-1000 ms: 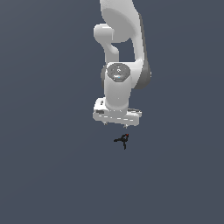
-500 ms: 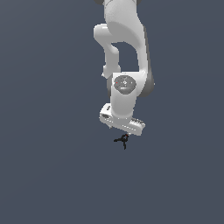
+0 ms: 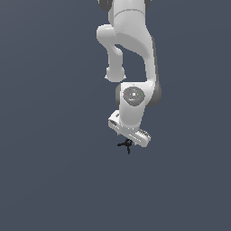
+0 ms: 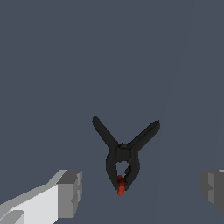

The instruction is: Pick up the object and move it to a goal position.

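Note:
The object is a small black clamp-like thing with two spread prongs and a red tip, lying on the dark grey floor. In the exterior view it shows just under the white hand. My gripper is open, one grey finger on each side of the object's red end, not touching it. In the exterior view the gripper is tilted and sits right above the object, its fingertips mostly hidden by the hand.
The white arm rises from the hand toward the top of the exterior view. Plain dark grey floor lies all around.
The hand has come down and tilted, closing the gap to the object. The object has not moved.

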Controlling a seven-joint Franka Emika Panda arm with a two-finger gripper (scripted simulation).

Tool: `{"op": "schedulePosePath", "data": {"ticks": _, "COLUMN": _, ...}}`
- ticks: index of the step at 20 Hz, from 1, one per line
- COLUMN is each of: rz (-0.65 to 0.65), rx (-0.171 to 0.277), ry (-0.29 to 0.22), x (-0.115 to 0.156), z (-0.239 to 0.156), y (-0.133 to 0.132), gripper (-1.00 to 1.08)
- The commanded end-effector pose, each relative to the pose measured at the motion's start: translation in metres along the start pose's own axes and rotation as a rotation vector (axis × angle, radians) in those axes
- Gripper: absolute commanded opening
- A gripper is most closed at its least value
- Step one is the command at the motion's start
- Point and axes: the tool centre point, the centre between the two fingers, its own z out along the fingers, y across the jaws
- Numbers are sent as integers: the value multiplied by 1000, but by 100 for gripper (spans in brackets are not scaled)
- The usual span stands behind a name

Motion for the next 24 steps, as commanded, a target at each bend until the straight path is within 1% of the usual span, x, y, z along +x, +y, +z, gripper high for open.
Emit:
{"op": "schedulePosePath", "data": {"ticks": 1, "rz": 36, "rx": 0, "ry": 1, "x": -1, "z": 5, "y": -3, "gripper": 100}}
{"op": "schedulePosePath", "data": {"ticks": 7, "rz": 81, "rx": 0, "ry": 2, "x": -2, "z": 12, "y": -7, "gripper": 100}}
{"op": "schedulePosePath", "data": {"ticks": 14, "rz": 82, "rx": 0, "ry": 2, "x": -2, "z": 15, "y": -7, "gripper": 100}}
{"op": "schedulePosePath", "data": {"ticks": 24, "rz": 86, "rx": 0, "ry": 2, "x": -3, "z": 57, "y": -6, "gripper": 100}}
